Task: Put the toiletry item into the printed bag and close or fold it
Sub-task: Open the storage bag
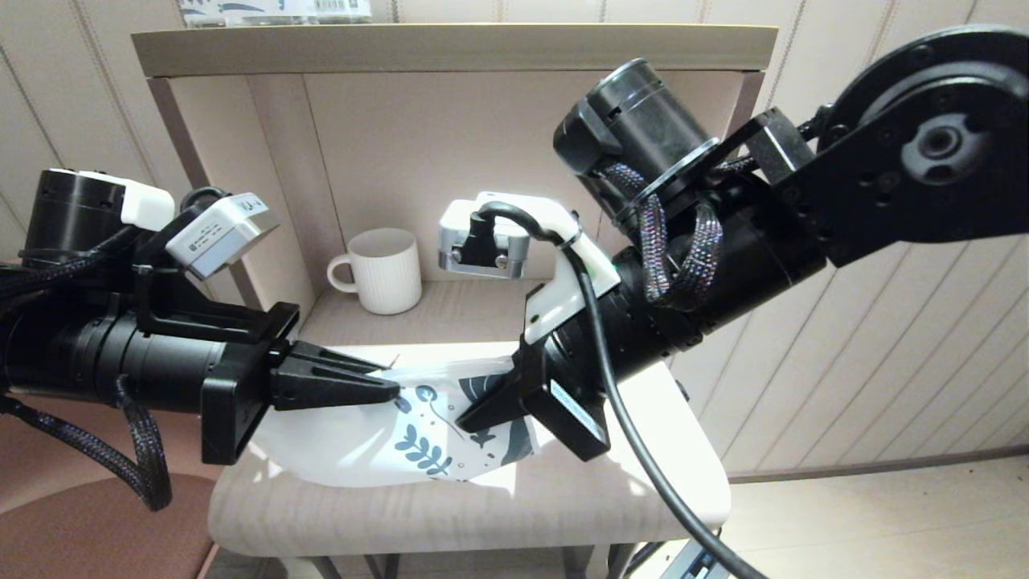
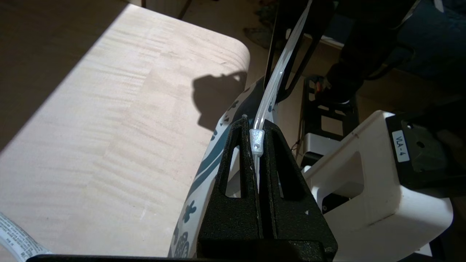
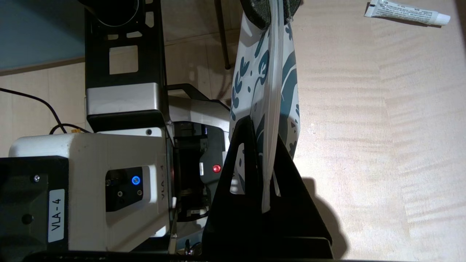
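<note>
The printed bag, white with blue-teal leaves, hangs by its top edge between both grippers, its lower part hanging free. My left gripper is shut on the zip strip at the clear slider. My right gripper is shut on the other end of the same strip, with the bag stretched taut away from it. The toiletry item, a small white tube, lies on the tabletop apart from the bag. In the head view my left arm hides it.
The pale wooden table has rounded corners. Behind it a shelf niche holds a white ribbed mug. A printed package sits on the shelf top. A brown seat is at the lower left.
</note>
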Controlling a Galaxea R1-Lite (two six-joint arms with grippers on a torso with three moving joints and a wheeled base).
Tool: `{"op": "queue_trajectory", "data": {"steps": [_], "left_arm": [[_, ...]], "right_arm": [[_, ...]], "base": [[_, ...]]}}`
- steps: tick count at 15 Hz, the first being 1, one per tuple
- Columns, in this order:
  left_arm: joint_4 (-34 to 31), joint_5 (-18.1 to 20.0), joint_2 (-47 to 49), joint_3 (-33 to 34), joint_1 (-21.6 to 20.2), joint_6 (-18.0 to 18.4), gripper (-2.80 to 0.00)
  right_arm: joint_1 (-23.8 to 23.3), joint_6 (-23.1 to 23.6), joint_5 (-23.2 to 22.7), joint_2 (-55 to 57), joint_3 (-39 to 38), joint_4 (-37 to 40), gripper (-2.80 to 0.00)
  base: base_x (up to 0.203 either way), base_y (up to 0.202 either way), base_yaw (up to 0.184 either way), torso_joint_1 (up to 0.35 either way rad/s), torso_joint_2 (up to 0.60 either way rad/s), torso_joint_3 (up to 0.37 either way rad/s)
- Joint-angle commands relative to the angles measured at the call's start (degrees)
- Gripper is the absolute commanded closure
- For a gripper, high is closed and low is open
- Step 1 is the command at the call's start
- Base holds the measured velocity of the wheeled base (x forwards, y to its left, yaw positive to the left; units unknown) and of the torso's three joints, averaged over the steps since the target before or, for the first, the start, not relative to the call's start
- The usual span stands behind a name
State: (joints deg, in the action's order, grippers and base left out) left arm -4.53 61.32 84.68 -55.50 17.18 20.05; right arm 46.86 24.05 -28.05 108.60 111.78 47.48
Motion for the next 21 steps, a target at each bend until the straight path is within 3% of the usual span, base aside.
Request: {"op": "queue_trajectory", "data": {"steps": [1, 21], "left_arm": [[0.0, 0.3, 0.1, 0.3, -0.4, 0.2, 0.0], [-0.1, 0.4, 0.1, 2.4, -2.2, 1.6, 0.0]], "right_arm": [[-0.3, 0.1, -0.2, -1.2, -0.1, 0.3, 0.0], [-3.4, 0.1, -0.3, -6.3, -0.1, 0.3, 0.0]], "base": [[0.0, 0.0, 0.0, 0.0, 0.0, 0.0], [0.0, 0.0, 0.0, 0.0, 0.0, 0.0]]}}
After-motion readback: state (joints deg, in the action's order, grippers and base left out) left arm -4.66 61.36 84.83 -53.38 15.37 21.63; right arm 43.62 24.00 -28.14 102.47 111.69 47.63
